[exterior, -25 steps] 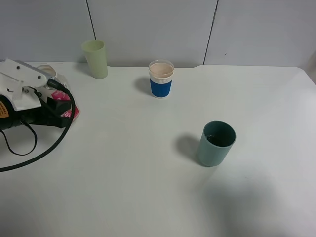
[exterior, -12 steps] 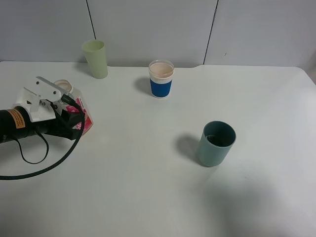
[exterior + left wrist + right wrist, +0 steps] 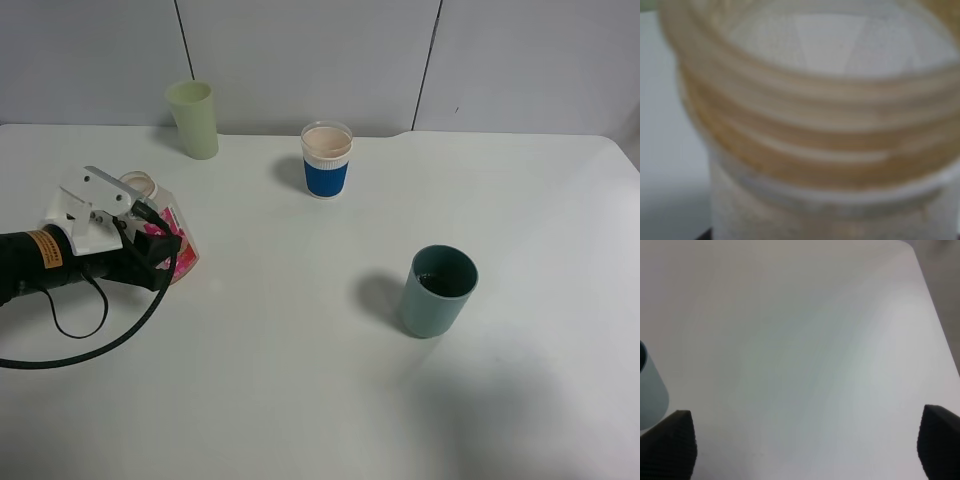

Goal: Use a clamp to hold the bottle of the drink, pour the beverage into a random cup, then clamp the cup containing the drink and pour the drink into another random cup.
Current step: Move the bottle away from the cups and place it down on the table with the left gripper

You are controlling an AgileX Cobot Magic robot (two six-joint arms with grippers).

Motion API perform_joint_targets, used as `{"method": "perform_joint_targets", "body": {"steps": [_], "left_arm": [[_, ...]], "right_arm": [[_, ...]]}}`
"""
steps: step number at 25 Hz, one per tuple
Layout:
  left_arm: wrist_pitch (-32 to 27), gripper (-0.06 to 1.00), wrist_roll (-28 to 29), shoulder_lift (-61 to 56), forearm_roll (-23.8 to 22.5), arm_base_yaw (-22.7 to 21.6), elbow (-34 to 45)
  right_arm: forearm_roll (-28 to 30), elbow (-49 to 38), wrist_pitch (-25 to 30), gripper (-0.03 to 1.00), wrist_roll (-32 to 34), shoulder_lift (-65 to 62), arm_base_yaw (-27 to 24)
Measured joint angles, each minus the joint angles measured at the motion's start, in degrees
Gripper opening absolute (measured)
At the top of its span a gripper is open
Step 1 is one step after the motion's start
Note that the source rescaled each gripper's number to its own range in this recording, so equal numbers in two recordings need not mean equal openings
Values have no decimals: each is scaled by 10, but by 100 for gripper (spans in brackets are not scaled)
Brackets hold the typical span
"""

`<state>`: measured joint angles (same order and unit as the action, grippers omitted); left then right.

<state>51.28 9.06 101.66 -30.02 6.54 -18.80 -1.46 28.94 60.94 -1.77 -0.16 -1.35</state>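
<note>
My left gripper [image 3: 152,250] is shut on the drink bottle [image 3: 178,248], a clear bottle with a pink label, at the left of the table. The bottle's open threaded neck [image 3: 810,125] fills the left wrist view, blurred. A pale green cup [image 3: 193,118] stands at the back left. A clear cup with a blue sleeve [image 3: 326,160] holds a beige drink at the back middle. A teal cup [image 3: 438,290] stands right of centre and shows at the edge of the right wrist view [image 3: 650,390]. My right gripper [image 3: 805,450] is open and empty over bare table.
The black cable [image 3: 95,335] of the left arm loops over the white table [image 3: 300,380] at the front left. The table's far right corner [image 3: 905,245] shows in the right wrist view.
My left arm has carried the bottle to the right, farther onto the table. The cups have not moved.
</note>
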Motion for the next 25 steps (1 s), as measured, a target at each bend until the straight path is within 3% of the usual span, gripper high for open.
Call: {"method": "perform_joint_targets", "body": {"steps": [13,15,18,20,22,25], "left_arm": [[5,0,0,2,-1,0,0],[5,12,0,2,-1,0,0],[5,60,0,3,-1,0,0],[5,85,0,3,-1,0,0],[5,97,0,3,-1,0,0],[5,100,0,3,-1,0,0]], "right_arm": [[0,0,0,64,0,0,0],[0,0,0,64,0,0,0],[0,0,0,64,0,0,0],[0,0,0,64,0,0,0],[0,0,0,64,0,0,0],[0,0,0,64,0,0,0]]}}
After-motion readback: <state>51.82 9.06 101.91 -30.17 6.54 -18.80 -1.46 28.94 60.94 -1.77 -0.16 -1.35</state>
